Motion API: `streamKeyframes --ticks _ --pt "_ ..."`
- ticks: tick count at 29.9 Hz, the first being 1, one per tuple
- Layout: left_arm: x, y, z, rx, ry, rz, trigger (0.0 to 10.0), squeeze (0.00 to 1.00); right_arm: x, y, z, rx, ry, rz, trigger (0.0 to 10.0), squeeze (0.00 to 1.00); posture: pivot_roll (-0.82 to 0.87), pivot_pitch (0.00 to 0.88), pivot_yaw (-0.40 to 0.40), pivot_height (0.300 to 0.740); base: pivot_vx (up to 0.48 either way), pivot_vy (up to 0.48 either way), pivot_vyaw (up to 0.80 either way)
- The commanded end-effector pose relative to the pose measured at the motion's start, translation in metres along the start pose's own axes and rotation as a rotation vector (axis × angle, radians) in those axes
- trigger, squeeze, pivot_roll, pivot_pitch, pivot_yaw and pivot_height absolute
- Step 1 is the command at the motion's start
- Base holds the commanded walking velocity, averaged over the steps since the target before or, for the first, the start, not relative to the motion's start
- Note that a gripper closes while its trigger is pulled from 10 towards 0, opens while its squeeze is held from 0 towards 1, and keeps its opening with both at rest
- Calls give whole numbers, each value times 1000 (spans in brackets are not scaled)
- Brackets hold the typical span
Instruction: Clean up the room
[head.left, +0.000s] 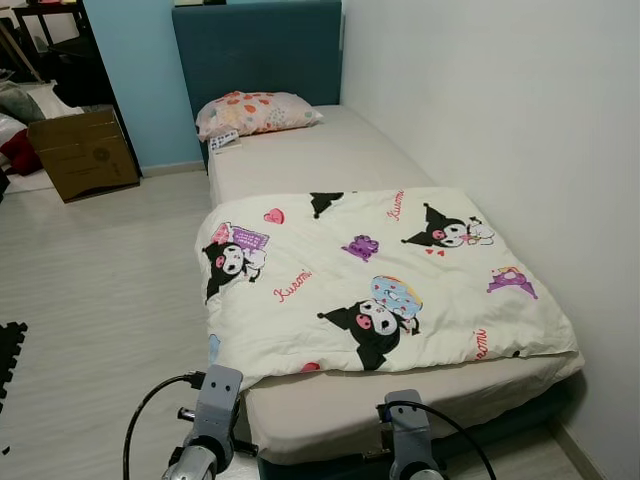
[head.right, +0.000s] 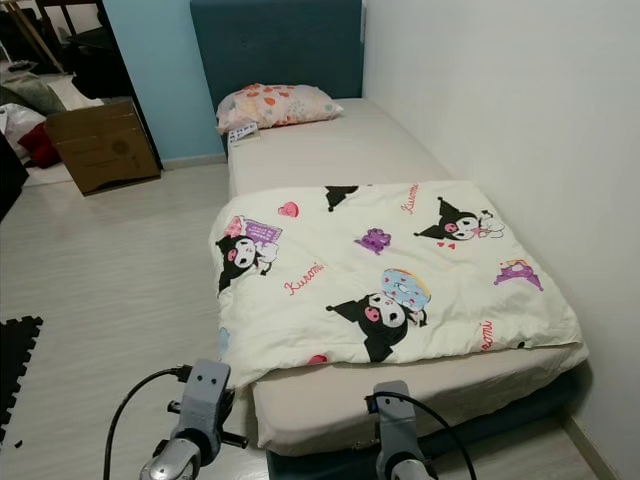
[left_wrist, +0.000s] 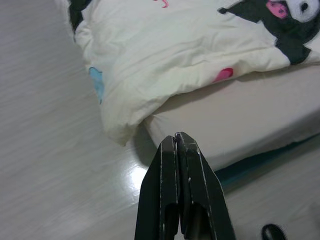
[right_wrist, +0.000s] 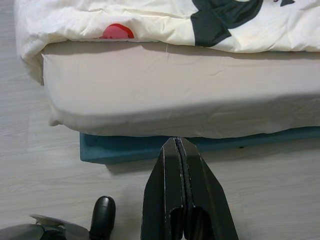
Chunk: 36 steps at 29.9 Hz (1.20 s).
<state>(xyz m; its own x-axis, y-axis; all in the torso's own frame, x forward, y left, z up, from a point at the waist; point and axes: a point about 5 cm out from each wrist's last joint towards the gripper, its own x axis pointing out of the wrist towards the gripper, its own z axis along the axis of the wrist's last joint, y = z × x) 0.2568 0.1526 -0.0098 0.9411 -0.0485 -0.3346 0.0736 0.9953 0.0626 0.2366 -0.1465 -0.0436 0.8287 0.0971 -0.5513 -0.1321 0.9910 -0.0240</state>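
Quilt (head.left: 380, 280) spread on bed (head.left: 330, 160), beyond both closed jaws

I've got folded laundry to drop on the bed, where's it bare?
The bare sheet between the pillow and the comforter's top edge is free. A narrow bare strip runs along the foot. The comforter covers everything between.

A single bed with a beige fitted sheet (head.left: 330, 160) stands against the white wall (head.left: 500, 120) on its right. A cream cartoon-print duvet (head.left: 370, 280) lies over its near half, one corner hanging off the left edge. A floral pillow (head.left: 255, 112) rests at the far end before the teal padded headboard (head.left: 260, 50). A brown cardboard box (head.left: 82, 152) sits on the pale wood floor (head.left: 100, 290), far left.
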Motion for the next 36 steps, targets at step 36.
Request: streamKeyframes --ticks 36 --pt "-5 -7 -5 15 10 17 10000 0 4 -2 25 -79 -93 35 10000 0 -14 105 2 740 0 -40 182"
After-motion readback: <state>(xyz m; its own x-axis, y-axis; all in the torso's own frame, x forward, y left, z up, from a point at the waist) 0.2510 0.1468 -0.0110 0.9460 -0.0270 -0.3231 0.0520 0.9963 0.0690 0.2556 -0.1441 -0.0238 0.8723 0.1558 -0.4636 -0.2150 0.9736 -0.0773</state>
